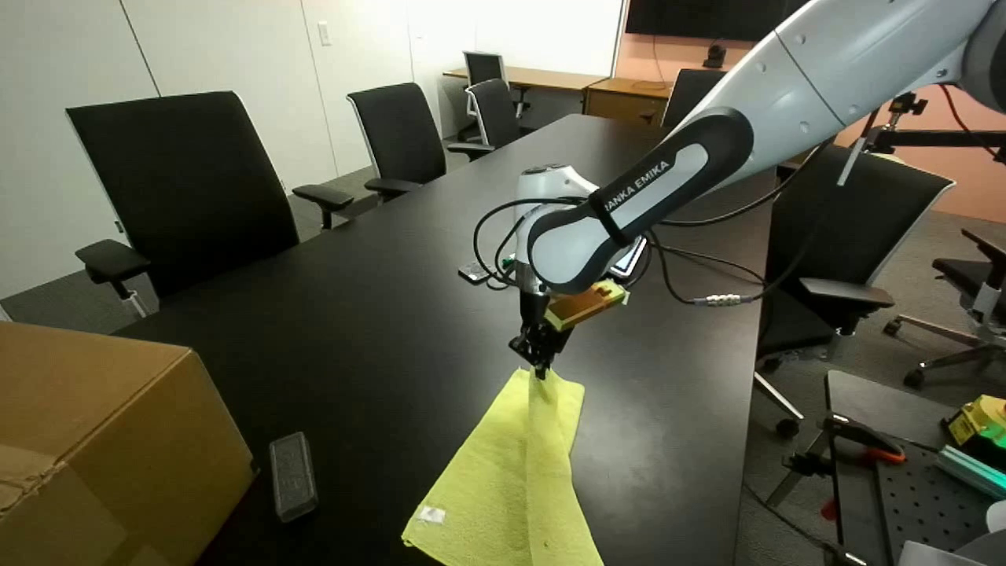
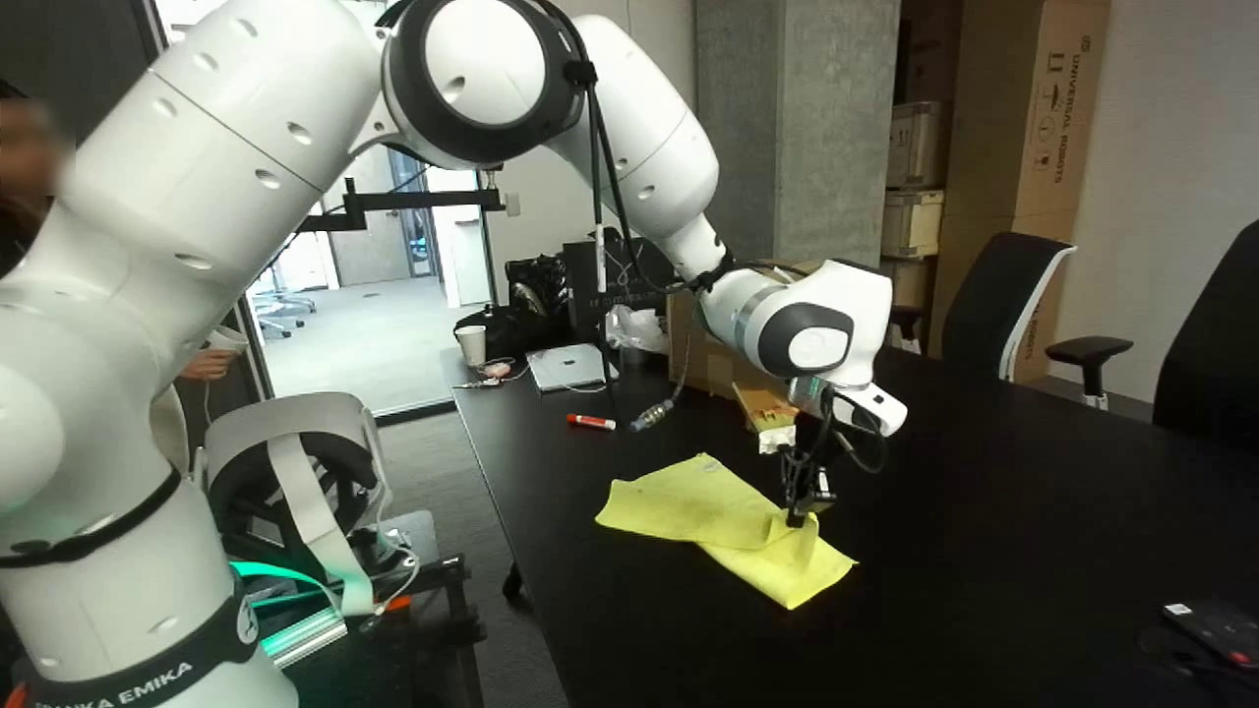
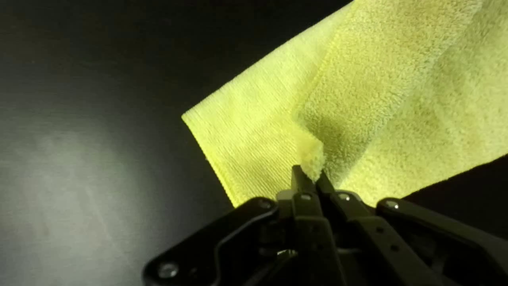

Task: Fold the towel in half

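The pale yellow-green towel (image 1: 487, 479) lies on the dark table, partly folded over itself. In an exterior view (image 2: 669, 501) a flap lies across the lower layer, and a corner of that layer sticks out at the front. My gripper (image 1: 541, 371) points down at the towel's end; its fingertips also show in an exterior view (image 2: 795, 519). In the wrist view the gripper (image 3: 313, 176) is shut on a pinched bit of the towel (image 3: 250, 131), beside the folded flap's edge. The far part of the towel is cut off in the wrist view.
A cardboard box (image 1: 118, 440) and a dark oblong case (image 1: 293, 475) are on the dark table (image 1: 377, 369). A small device (image 1: 475, 272) and a tablet (image 1: 629, 259) lie behind the gripper. A red marker (image 2: 591, 421), a laptop (image 2: 570, 368) and a cup (image 2: 472, 344) are near the table edge.
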Available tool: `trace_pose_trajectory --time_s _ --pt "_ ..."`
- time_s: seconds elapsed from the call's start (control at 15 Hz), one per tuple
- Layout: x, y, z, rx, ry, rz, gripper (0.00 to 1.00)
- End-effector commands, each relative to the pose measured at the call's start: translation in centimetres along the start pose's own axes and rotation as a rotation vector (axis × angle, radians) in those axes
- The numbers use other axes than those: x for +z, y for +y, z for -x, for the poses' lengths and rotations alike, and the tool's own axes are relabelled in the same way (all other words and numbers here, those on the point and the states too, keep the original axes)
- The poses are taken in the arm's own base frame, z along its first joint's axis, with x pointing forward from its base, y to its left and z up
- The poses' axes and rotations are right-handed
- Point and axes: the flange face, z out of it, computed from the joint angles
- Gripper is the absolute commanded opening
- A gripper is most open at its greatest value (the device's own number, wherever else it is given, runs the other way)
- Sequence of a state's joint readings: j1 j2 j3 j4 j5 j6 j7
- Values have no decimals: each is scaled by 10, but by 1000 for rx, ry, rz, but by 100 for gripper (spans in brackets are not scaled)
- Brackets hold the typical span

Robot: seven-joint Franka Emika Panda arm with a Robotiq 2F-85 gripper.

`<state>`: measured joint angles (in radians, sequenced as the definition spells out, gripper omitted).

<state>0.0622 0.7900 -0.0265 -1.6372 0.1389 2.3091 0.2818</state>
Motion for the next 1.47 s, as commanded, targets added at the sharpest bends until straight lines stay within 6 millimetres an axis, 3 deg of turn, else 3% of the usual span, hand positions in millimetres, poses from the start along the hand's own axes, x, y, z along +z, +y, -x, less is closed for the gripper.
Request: trace_pose_trajectory --time_s 0.0,0.07,0.4,0.67,1.0,1.4 --pt "-12 1 -27 96 107 53 10" --pt "-15 3 -31 123 126 48 29" --pt "-33 3 -34 202 206 3 66" --pt "-36 -24 1 42 160 -1 96" --pt "-34 -89 74 -237 104 -1 100" --pt "-6 -160 145 -554 69 56 100"
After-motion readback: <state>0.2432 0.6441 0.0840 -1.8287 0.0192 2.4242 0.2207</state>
